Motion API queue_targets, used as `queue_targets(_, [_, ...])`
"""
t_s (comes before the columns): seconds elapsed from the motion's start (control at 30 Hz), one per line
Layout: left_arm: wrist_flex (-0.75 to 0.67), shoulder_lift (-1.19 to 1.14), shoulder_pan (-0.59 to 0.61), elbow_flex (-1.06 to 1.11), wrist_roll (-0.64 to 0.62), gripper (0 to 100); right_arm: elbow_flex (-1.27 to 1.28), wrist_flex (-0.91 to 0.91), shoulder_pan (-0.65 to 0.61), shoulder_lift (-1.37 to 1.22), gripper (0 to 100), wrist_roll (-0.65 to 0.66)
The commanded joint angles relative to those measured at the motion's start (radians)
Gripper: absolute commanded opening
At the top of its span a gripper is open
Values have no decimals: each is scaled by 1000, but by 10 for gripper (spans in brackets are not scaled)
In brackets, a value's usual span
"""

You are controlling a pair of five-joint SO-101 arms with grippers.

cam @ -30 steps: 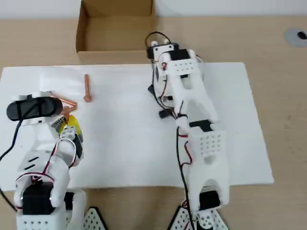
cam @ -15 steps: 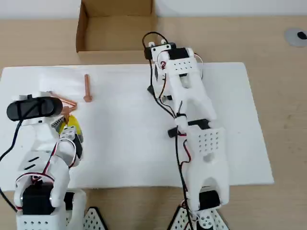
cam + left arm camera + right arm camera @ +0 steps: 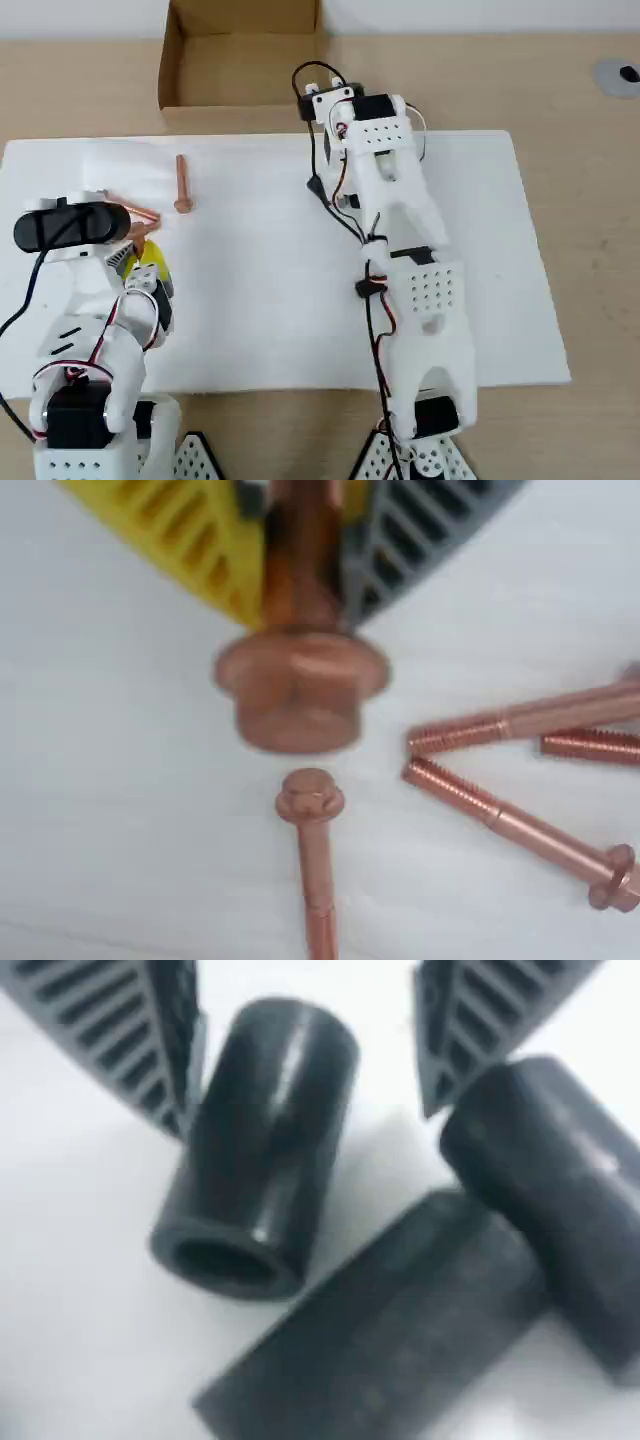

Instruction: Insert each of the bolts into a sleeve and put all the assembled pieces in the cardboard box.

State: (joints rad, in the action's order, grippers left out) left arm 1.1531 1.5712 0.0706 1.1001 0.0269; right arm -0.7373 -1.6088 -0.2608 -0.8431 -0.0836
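At the left edge of the white mat (image 3: 260, 300), the left gripper (image 3: 300, 590) is clamped on a bolt (image 3: 300, 685). The bolt's shank runs up between the jaws and its head aims down at the mat. Gripped by the shank alone, it could twist off-line on meeting a sleeve. Near the mat's far edge, the right gripper (image 3: 305, 1100) gapes wide with nothing in it, astride a sleeve (image 3: 255, 1150) that lies lengthwise between the jaws. The sleeve's bore faces the wrist camera. A neighbouring sleeve (image 3: 560, 1210) sits just beside it, so a closing jaw could snag that one and roll the target away.
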Motion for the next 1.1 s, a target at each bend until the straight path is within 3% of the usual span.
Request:
queue_targets(0.0, [-18, 8, -8, -8, 3, 9, -53, 28, -10, 13, 189, 17])
queue_targets(0.3, [-6, 10, -8, -8, 3, 9, -54, 66, -8, -15, 188, 97])
queue_targets(0.67, [-6, 10, -8, -11, 3, 9, -56, 69, 5, -87, 182, 100])
queue_targets(0.87, [-5, 10, -8, -14, 3, 9, -56, 64, 5, -87, 20, 100])
queue_targets(1.07, [-5, 10, -6, -15, 3, 9, -77, 48, 5, -85, 9, 100])
